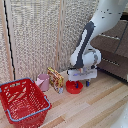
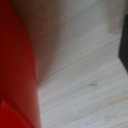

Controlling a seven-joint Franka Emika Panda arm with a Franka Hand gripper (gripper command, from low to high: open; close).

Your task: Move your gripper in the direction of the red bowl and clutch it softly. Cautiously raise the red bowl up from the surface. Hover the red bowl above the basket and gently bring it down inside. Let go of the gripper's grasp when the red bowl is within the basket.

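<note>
The red bowl (image 1: 74, 87) sits on the wooden floor, right of a pink cup. My gripper (image 1: 82, 81) hangs straight down at the bowl's side toward the exterior view's right, its white hand just above the rim. In the wrist view the bowl's red wall (image 2: 17, 70) fills one side, very close. One dark finger (image 2: 124, 45) shows at the opposite edge with bare wood between, so the jaws stand open and hold nothing. The basket (image 1: 35, 84), red lattice with a blue-grey rim, stands at the exterior view's lower left, well apart from the bowl.
A pink cup (image 1: 43, 81) and a yellow-orange snack bag (image 1: 56, 79) stand between basket and bowl. A woven screen (image 1: 40, 35) rises behind them. Dark wooden furniture (image 1: 112, 50) stands at the right. Wooden floor (image 1: 95, 107) lies in front.
</note>
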